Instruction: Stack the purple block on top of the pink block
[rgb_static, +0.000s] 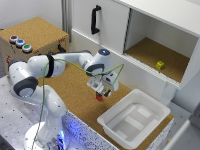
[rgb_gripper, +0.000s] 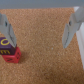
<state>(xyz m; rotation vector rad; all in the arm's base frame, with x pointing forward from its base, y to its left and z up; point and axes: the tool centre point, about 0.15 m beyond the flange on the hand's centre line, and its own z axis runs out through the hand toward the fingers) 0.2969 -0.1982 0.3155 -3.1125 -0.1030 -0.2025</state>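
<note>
A cork-brown worktop fills the middle of the exterior view, with a white cabinet behind and a white tub at lower right. My arm reaches rightward, wrist bent down. My jaws stand wide apart, gripping nothing; the purple block rests on the pink block.

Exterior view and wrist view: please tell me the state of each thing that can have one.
gripper: open, holding nothing.
purple block: resting on the pink block, next to one finger.
pink block: on the cork surface, under the purple block.
white tub: empty.
cabinet door: slid to the left.
yellow-green cube: sitting in the open cabinet compartment.
</note>
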